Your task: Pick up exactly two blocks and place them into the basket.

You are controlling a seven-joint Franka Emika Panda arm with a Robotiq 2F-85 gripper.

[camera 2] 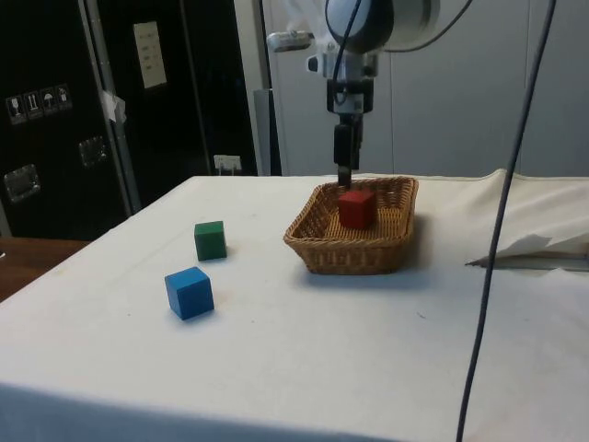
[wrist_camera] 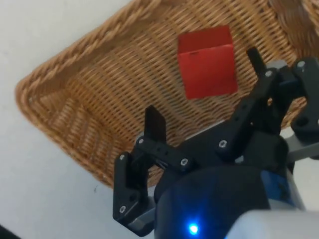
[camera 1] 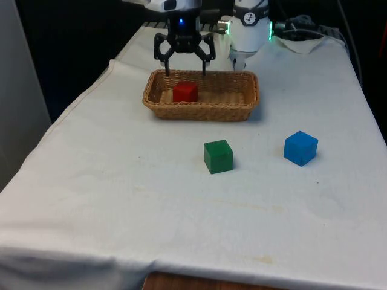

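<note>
Nearest the front camera, a green wooden cube (camera 1: 218, 156) and a blue wooden cube (camera 1: 300, 148) sit apart on the white-clothed table (camera 1: 121, 199), both outside the rectangular woven wicker basket (camera 1: 157, 104). A red wooden cube (camera 1: 185, 92) lies inside it, toward the front view's left end. The black two-finger hand (camera 1: 185, 66) hangs open and empty just above that cube. The basket's long axis runs across the front view, left to right. The risks, as I judge them: dropping again and regrasping the red cube, clipping the rim on the way out, or fetching both remaining cubes and overshooting two.
</note>
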